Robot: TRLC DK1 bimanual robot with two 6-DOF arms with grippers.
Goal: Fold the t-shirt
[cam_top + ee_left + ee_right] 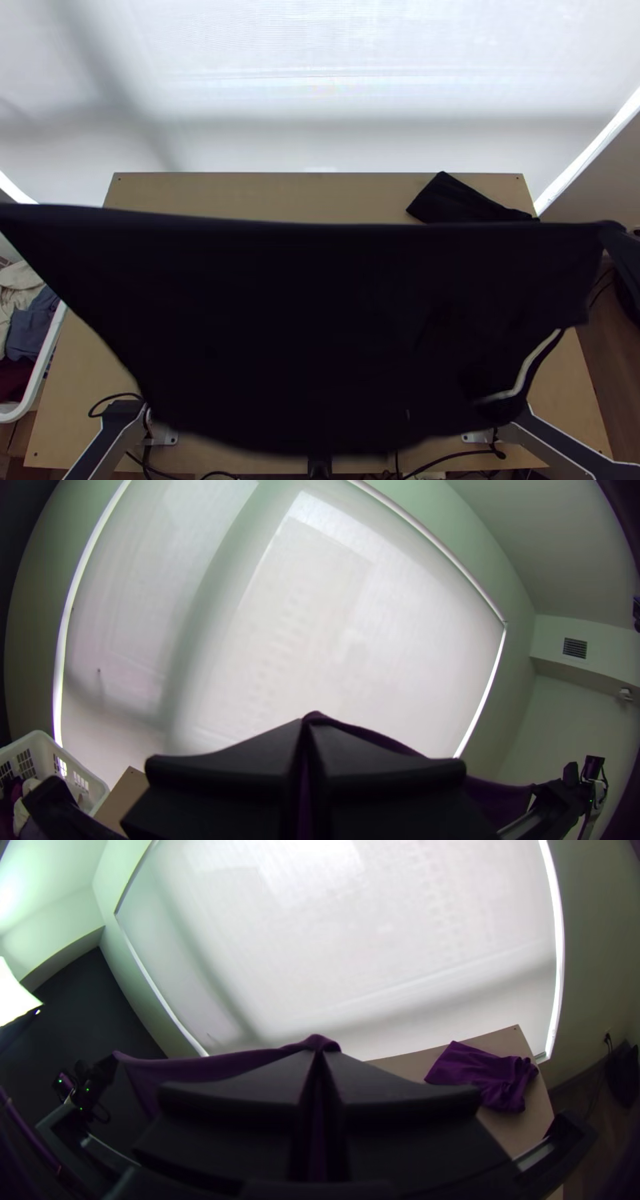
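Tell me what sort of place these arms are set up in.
Probably an indoor robot workspace for handling laundry: two robot arms at a wooden table, a white basket holding cloths, and a large pale blind.

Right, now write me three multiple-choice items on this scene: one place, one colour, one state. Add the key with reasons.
1. Where on the table does the small cloth lie?
A) Near left
B) Far right
C) Middle of the near edge

2. What colour is the basket?
A) Red
B) Green
C) White

3. How is the shirt?
A) Held up, hanging
B) Folded flat
C) Rolled up

Key:
1. B: the top view shows it close to the far right corner.
2. C: its rim and wall look white.
3. A: the left claw and right claw pinch it, and it hangs between them.
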